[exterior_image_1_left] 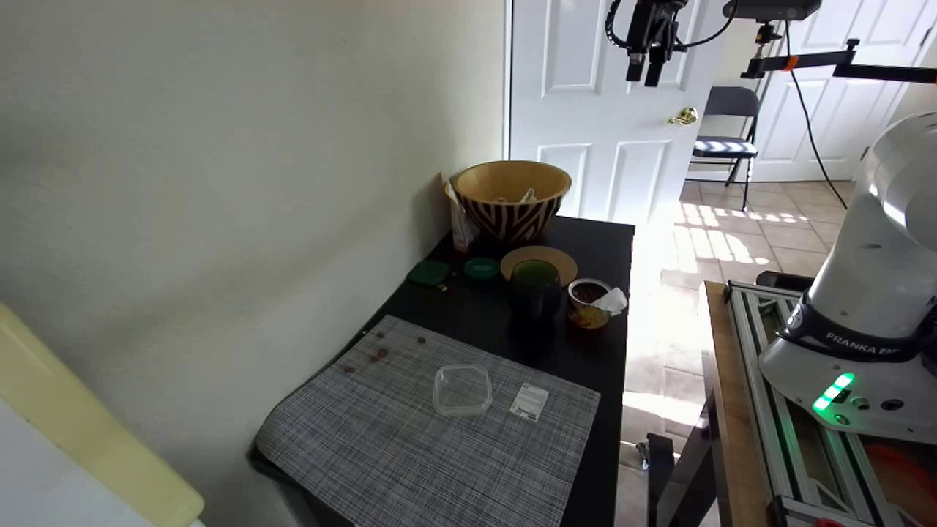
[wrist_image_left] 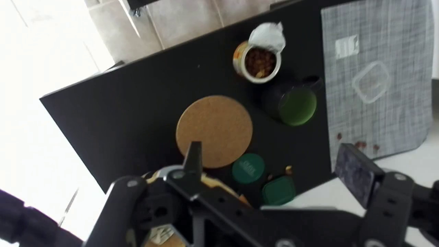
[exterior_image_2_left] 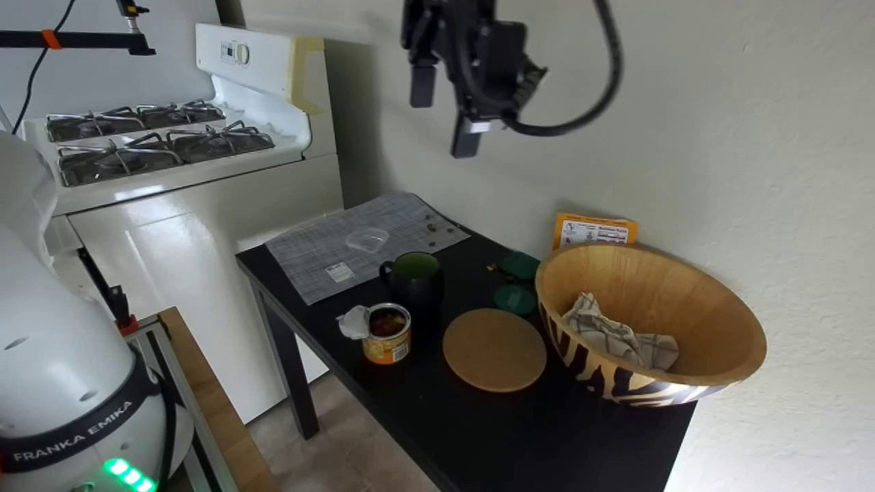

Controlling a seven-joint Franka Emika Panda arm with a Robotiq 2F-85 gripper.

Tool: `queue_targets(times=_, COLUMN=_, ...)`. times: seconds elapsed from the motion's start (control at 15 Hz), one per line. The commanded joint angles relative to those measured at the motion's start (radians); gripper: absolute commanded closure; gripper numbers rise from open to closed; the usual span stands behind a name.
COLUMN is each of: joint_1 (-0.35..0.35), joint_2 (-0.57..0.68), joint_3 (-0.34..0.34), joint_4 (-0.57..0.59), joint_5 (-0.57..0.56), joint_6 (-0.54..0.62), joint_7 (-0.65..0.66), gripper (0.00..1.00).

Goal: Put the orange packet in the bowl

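From here I see, on the black worktop (exterior_image_2_left: 547,444), a round tan mat (exterior_image_2_left: 495,352), and near it a dark mug (exterior_image_2_left: 418,292), green inside, and an opened can (exterior_image_2_left: 387,347) with its foil cover (exterior_image_2_left: 354,322) bent back. Two green lids (wrist_image_left: 248,168) lie close to the wall (exterior_image_1_left: 256,146). The grey placemat (exterior_image_1_left: 424,461) carries a clear container (exterior_image_1_left: 463,391) and some brown bits (exterior_image_1_left: 382,353). In an exterior view I notice a white stove (exterior_image_2_left: 205,239)

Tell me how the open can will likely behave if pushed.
The open can would probably spill if tipped: brown pieces show inside. Being round, it may roll once toppled. The peeled lid looks thin, so likely floppy.
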Motion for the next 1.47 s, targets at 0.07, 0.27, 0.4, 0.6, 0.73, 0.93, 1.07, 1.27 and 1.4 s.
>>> queue_targets(times=0.07, joint_1=-0.016, joint_2=0.298, joint_3=-0.071, joint_4=0.197, joint_5=0.045, joint_6=0.186, joint_7=-0.06, gripper=0.0)
queue_targets(times=0.27, joint_1=0.04, joint_2=0.477, joint_3=-0.102, joint_4=0.327, joint_5=0.083, joint_6=0.232, joint_7=-0.117, gripper=0.0)
queue_targets(times=0.4, joint_1=0.008, joint_2=0.59, joint_3=-0.029, joint_4=0.408, joint_5=0.123, joint_6=0.218, joint_7=-0.144, gripper=0.0)
queue_targets(times=0.6, joint_1=0.001, joint_2=0.705, joint_3=0.069, joint_4=0.515, joint_5=0.169, joint_6=0.151, joint_7=-0.173, gripper=0.0)
queue_targets(times=0.73, joint_1=-0.021, joint_2=0.663, joint_3=0.094, joint_4=0.453, joint_5=0.135, joint_6=0.208, joint_7=-0.131, gripper=0.0)
queue_targets(times=0.93, joint_1=-0.022, joint_2=0.708, joint_3=0.115, joint_4=0.501, joint_5=0.139, joint_6=0.187, joint_7=-0.135, gripper=0.0)
queue_targets(times=1.07, joint_1=-0.03, joint_2=0.707, joint_3=0.111, joint_4=0.507, joint_5=0.141, joint_6=0.18, joint_7=-0.147, gripper=0.0)
queue_targets(times=1.27, joint_1=0.007, joint_2=0.741, joint_3=0.131, joint_4=0.496, joint_5=0.08, joint_6=0.24, joint_7=0.146, gripper=0.0)
queue_targets(times=1.4, joint_1=0.069, joint_2=0.756, joint_3=0.109, joint_4=0.474, joint_5=0.056, joint_6=0.276, joint_7=0.296, gripper=0.0)
